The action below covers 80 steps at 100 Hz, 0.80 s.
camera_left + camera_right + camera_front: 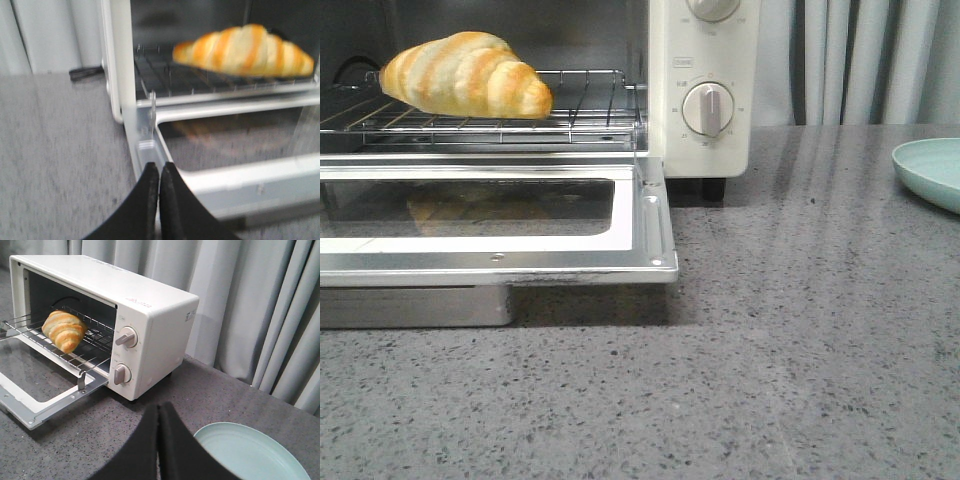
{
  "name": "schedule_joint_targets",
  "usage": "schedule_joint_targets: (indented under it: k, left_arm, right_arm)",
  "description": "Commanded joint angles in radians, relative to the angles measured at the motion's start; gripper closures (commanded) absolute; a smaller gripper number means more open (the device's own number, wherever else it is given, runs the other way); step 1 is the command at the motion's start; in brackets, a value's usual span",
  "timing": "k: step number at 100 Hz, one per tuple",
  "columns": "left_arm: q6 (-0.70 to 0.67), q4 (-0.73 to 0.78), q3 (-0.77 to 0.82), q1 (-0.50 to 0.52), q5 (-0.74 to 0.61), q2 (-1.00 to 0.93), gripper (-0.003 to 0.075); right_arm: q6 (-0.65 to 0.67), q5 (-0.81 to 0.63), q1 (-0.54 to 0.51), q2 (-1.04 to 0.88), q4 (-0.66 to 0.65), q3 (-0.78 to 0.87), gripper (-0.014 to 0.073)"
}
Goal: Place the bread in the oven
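The bread [465, 74], a golden-brown croissant roll with cream stripes, lies on the wire rack [590, 115] inside the cream-white oven [705, 50]. The oven's glass door [650, 225] hangs open and flat. The bread also shows in the left wrist view [245, 50] and the right wrist view [64, 329]. My left gripper [160, 167] is shut and empty, just off the door's side frame [145, 150]. My right gripper [159, 410] is shut and empty, above the counter in front of the oven [150, 315]. Neither gripper shows in the front view.
A pale green plate [932, 170] sits on the grey speckled counter at the right; it lies close beside my right gripper in the right wrist view [250, 452]. Grey curtains [260, 300] hang behind. A black cable [85, 73] lies beside the oven.
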Motion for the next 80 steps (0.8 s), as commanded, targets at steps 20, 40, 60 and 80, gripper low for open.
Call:
schedule_joint_targets:
  k: [20,40,60,80]
  left_arm:
    - [-0.029,-0.064,0.027,0.11,0.147,-0.092,0.0741]
    - [-0.029,-0.066,0.027,0.17,0.154,-0.101,0.0741]
    - [-0.029,-0.066,0.027,0.175,0.154,-0.101,0.0741]
    - [-0.029,-0.066,0.027,0.175,0.154,-0.101,0.0741]
  right_arm:
    - [0.004,-0.069,-0.001,0.026,-0.035,-0.021,0.0663]
    - [0.004,-0.069,-0.001,0.027,-0.035,-0.021,0.0663]
    - [0.004,-0.069,-0.001,0.027,-0.035,-0.021,0.0663]
    - [0.004,-0.069,-0.001,0.027,-0.035,-0.021,0.0663]
